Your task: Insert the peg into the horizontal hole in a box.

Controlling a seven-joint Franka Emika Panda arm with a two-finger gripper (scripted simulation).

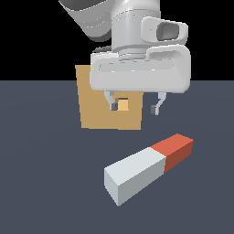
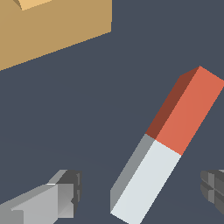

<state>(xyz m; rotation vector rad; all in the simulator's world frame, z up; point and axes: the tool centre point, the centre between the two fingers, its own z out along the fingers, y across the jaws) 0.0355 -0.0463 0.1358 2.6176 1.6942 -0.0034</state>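
With the gripper [image 1: 133, 109] wide open, holding nothing, above the peg [image 1: 145, 167] lying askew on the tabletop [image 1: 41, 183] near the box [image 1: 98, 107], an unturned descent might, seemingly, pinch it crookedly and jam at the hole [image 1: 123, 105].

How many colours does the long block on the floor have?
2. The long square-section peg lying on the dark floor has a pale grey-white part nearer the camera and a red-orange end farther away, toward the exterior view's right.
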